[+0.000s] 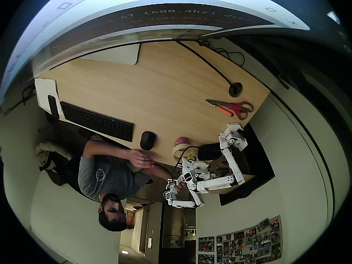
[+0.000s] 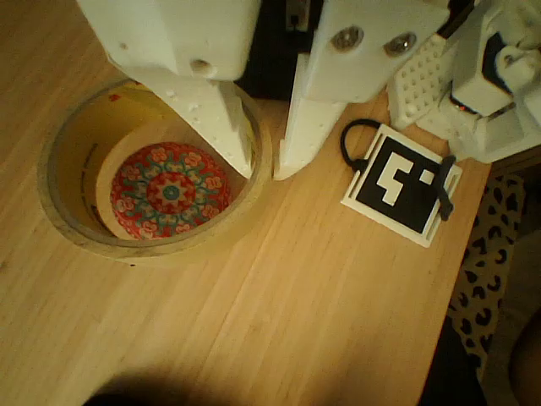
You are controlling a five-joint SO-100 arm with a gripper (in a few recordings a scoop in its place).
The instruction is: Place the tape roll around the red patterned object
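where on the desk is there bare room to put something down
Widest bare wood lies mid-desk in the overhead view, between the keyboard, the scissors and the grommet. It is crowded at the near edge: mouse, a person's hand, tape roll, the red patterned object, and the gripper.

Mirrored pale characters run along the dark curved band [image 1: 181, 14] at the top of the overhead view; they seem to read "(600.4Hz)" reversed, the rest too blurred. In the wrist view a white square tag [image 2: 402, 184] near the desk's right edge bears a black-and-white fiducial pattern, no letters.
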